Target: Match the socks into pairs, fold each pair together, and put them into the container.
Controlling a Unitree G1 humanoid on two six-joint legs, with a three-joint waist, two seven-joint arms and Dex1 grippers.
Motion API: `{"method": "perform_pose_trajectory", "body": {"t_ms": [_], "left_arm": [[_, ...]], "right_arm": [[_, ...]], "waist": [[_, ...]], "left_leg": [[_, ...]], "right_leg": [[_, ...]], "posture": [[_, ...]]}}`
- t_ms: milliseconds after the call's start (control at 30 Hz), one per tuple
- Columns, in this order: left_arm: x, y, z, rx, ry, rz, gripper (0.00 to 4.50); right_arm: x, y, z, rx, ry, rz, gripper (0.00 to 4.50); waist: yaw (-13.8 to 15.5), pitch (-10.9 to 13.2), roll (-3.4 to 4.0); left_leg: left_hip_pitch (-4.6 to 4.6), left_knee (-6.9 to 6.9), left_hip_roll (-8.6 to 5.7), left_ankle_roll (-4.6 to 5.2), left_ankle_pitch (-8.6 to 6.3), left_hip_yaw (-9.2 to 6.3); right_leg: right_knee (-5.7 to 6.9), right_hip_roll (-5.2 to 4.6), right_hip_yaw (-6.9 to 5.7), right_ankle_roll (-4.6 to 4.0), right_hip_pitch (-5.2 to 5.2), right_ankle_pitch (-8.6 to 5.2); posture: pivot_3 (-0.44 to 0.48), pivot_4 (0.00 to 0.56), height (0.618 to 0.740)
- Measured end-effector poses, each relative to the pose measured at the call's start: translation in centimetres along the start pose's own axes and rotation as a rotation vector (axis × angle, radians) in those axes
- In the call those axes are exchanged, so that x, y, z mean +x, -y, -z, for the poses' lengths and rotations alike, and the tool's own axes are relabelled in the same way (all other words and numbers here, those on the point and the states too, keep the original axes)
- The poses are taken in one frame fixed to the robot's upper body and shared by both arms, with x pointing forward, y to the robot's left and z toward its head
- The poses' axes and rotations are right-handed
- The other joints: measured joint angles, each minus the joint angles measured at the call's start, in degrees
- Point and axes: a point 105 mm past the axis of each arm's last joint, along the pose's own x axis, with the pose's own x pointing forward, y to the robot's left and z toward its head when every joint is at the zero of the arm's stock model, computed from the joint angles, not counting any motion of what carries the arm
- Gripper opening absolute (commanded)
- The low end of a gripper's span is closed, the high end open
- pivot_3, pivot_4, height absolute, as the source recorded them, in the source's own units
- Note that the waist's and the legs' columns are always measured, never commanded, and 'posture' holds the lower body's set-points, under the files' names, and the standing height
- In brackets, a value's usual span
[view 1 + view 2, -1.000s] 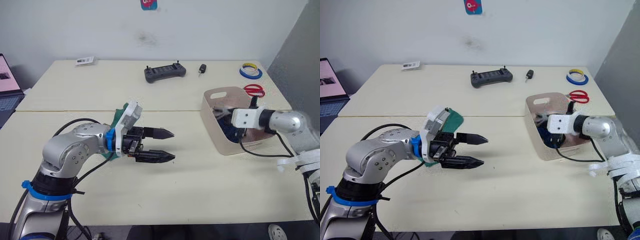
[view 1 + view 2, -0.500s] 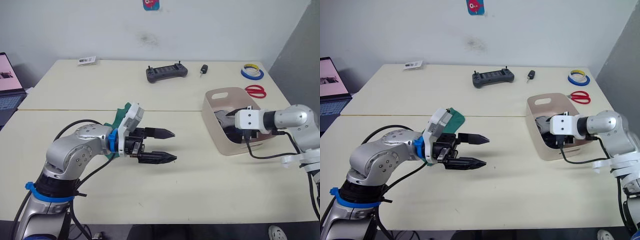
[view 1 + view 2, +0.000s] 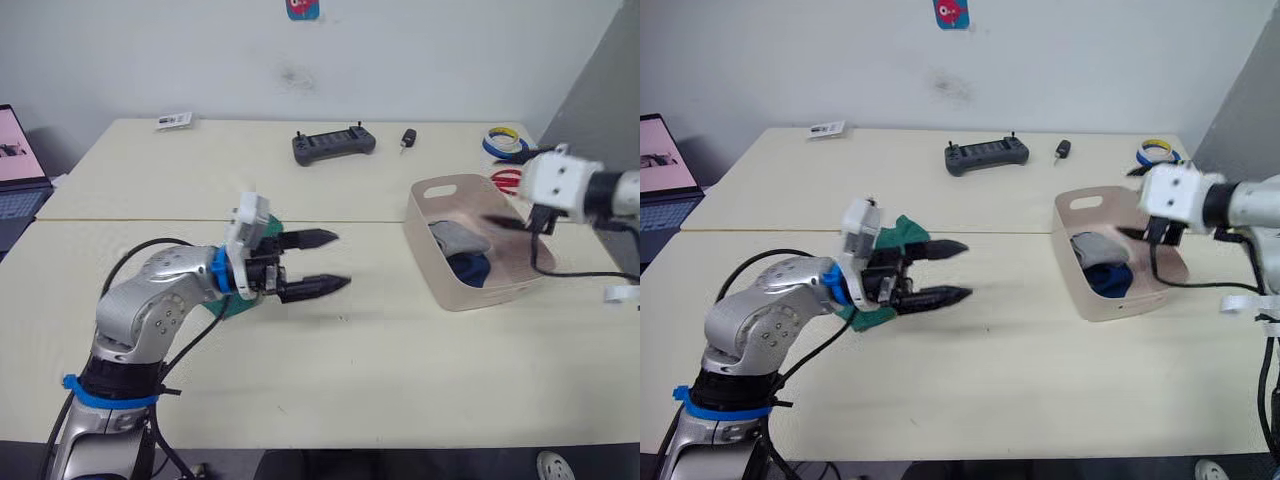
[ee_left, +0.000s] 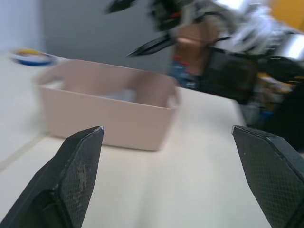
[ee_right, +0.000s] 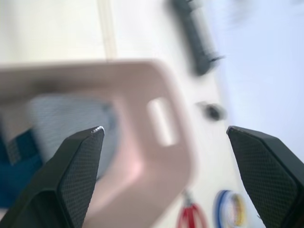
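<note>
Both the left gripper (image 3: pixel 315 263) and right gripper (image 5: pixel 171 175) were spread apart, empty; both eye views showed the container's (image 5: pixel 161 156) slot handle above grey (image 5: pixel 71 123) and blue socks (image 5: pixel 19 166).

A smooth, matt plastic tub (image 3: pixel 432 255) is seen on a matt pale table (image 3: pixel 400 360); soft knitted cloth socks (image 3: pixel 1100 262) are held inside.

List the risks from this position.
The green socks lie under the left tool, partly hidden behind it; a grab could miss one. The right tool, open above the container, might clip its rim. The grey sock and dark blue sock inside look loosely folded and may come apart.
</note>
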Motion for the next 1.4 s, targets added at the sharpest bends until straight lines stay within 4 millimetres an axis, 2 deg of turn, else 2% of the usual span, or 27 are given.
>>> {"method": "perform_pose_trajectory", "body": {"t_ms": [100, 167, 267, 367, 433, 500, 667, 767, 933, 1100, 1267, 1400], "left_arm": [[-2.2, -1.4, 0.5, 0.024, 0.0, -0.145, 4.5], [-4.9, -3.0, 1.1, 0.041, 0.005, -0.308, 4.5], [-9.9, -4.9, 3.2, 0.043, -0.044, -0.538, 4.5], [-13.6, -5.2, 5.4, 0.003, -0.096, -0.674, 4.5], [-15.5, -4.9, 6.7, -0.035, -0.12, -0.742, 4.5], [-16.7, -4.4, 7.9, -0.079, -0.143, -0.784, 4.5], [-17.3, -3.2, 10.8, -0.254, -0.154, -0.843, 4.5], [-16.8, -3.1, 11.6, -0.323, -0.15, -0.859, 4.5], [-16.2, -3.3, 11.6, -0.327, -0.153, -0.839, 4.5], [-16.2, -3.4, 10.4, -0.275, -0.148, -0.771, 4.5], [-17.6, -3.3, 9.8, -0.178, -0.227, -0.703, 4.5], [-18.1, -3.7, 10.2, -0.216, -0.261, -0.703, 4.5]], "right_arm": [[-0.3, -1.1, -1.9, 0.116, 0.115, 0.05, 4.44], [0.3, -3.5, -3.5, 0.207, 0.205, 0.018, 4.44], [1.5, -7.7, -6.3, 0.301, 0.308, -0.099, 4.44], [2.4, -11.4, -8.4, 0.352, 0.364, -0.229, 4.44], [3.0, -14.0, -9.0, 0.394, 0.369, -0.339, 4.44], [3.3, -15.8, -9.3, 0.417, 0.363, -0.415, 4.44], [4.1, -16.7, -10.1, 0.399, 0.382, -0.451, 4.44], [4.5, -17.0, -10.1, 0.385, 0.377, -0.458, 4.44], [5.0, -17.9, -9.9, 0.364, 0.353, -0.474, 4.44], [6.2, -18.4, -10.2, 0.371, 0.359, -0.45, 4.44], [8.6, -19.2, -11.0, 0.338, 0.382, -0.463, 4.44], [9.9, -20.6, -11.7, 0.321, 0.403, -0.505, 4.44]], "waist": [[0.1, 0.0, 0.0], [-0.1, 0.0, 0.01], [-0.1, 0.0, 0.04], [0.1, 0.0, 0.01], [0.4, 0.0, -0.03], [0.4, 0.0, -0.03], [0.3, 0.0, -0.07], [0.3, 0.0, -0.08], [0.2, 0.0, -0.09], [0.0, 0.0, -0.09], [-0.1, 0.0, -0.09], [0.2, 0.0, -0.1]], "left_leg": [[0.03, 0.01, 0.0, 0.1, -0.06, -0.03], [0.04, -0.02, 0.01, 0.16, -0.09, -0.02], [0.04, -0.06, 0.02, 0.18, -0.1, -0.05], [0.02, -0.04, -0.03, 0.2, -0.11, -0.07], [-0.01, -0.04, -0.08, 0.2, -0.12, -0.08], [-0.03, -0.04, -0.11, 0.2, -0.12, -0.07], [-0.01, -0.06, -0.08, 0.2, -0.12, -0.14], [-0.01, -0.06, -0.08, 0.2, -0.12, -0.15], [0.0, -0.06, -0.07, 0.2, -0.12, -0.14], [0.02, -0.07, -0.04, 0.19, -0.11, -0.14], [0.06, -0.11, -0.04, 0.19, -0.11, -0.15], [0.02, -0.09, -0.06, 0.2, -0.12, -0.15]], "right_leg": [[0.02, -0.01, -0.02, 0.0, 0.04, 0.0], [0.04, -0.01, 0.01, 0.0, 0.01, 0.0], [0.05, 0.0, -0.01, 0.0, -0.03, 0.0], [0.0, -0.08, -0.06, 0.0, 0.0, 0.0], [-0.03, -0.17, -0.12, 0.01, 0.01, 0.0], [-0.05, -0.22, -0.11, 0.01, 0.01, 0.0], [-0.02, -0.18, -0.2, 0.01, 0.0, 0.0], [-0.02, -0.17, -0.21, 0.01, 0.01, 0.0], [-0.01, -0.16, -0.2, 0.01, 0.0, 0.0], [0.01, -0.11, -0.18, 0.01, -0.01, 0.0], [0.03, -0.07, -0.16, 0.0, -0.06, 0.0], [0.02, -0.11, -0.2, 0.0, -0.06, 0.0]], "posture": [[0.0, 0.15, 0.74], [0.0, 0.15, 0.74], [0.0, 0.15, 0.74], [0.0, 0.15, 0.74], [0.0, 0.15, 0.74], [0.0, 0.15, 0.74], [0.0, 0.15, 0.74], [0.0, 0.15, 0.74], [0.0, 0.15, 0.74], [0.0, 0.15, 0.74], [0.0, 0.15, 0.74], [0.0, 0.15, 0.74]]}}
